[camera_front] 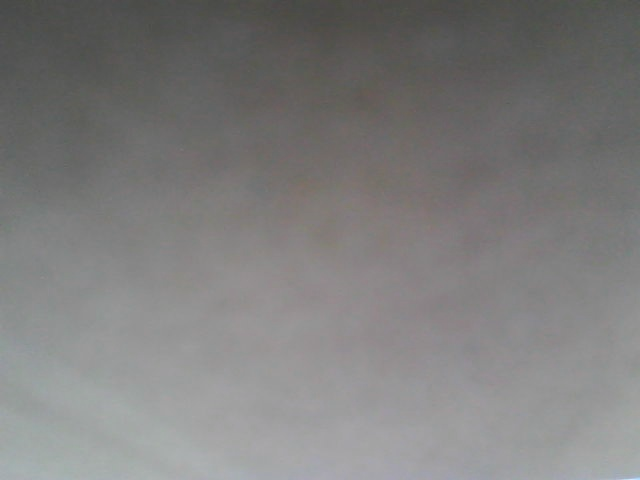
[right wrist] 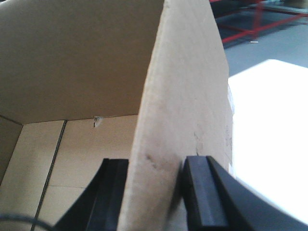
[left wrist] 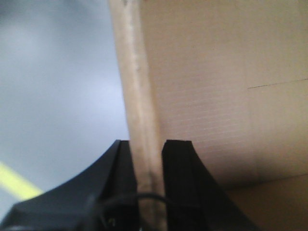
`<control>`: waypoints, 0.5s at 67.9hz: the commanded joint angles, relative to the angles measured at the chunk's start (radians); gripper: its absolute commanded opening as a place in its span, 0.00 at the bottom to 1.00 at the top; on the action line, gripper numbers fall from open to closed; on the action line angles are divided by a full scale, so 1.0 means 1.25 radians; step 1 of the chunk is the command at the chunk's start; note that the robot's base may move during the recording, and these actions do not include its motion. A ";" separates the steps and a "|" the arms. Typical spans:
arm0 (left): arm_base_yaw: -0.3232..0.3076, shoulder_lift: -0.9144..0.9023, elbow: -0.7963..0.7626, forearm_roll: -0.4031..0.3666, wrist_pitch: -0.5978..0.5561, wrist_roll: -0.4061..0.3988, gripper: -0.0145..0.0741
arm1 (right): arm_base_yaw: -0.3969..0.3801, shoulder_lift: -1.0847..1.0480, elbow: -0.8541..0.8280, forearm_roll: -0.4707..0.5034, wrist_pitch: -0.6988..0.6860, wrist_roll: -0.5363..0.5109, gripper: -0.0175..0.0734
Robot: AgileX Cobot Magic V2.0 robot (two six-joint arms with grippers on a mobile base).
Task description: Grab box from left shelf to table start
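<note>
While fingers [left wrist: 178, 173] pinch its walls, box [left wrist: 207, 72] (cardboard) gapes.

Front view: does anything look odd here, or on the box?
Yes. The front view is a featureless grey blur, as if something blocks the lens. The box has a small tear on its inner wall. The left tool and right tool each clamp a wall.

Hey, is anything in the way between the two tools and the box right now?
Nothing visible. The left tool has a wall of the box pinched between its fingers, and the right tool likewise clamps a box wall. The front view is only a grey blur, so it adds nothing.
</note>
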 commanded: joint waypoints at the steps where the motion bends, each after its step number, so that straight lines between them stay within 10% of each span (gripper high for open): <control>1: -0.012 0.003 -0.026 -0.050 -0.106 0.029 0.06 | 0.003 0.018 -0.023 0.076 -0.133 0.008 0.26; 34: -0.012 0.003 -0.026 -0.050 -0.106 0.029 0.06 | 0.003 0.018 -0.023 0.076 -0.133 0.008 0.26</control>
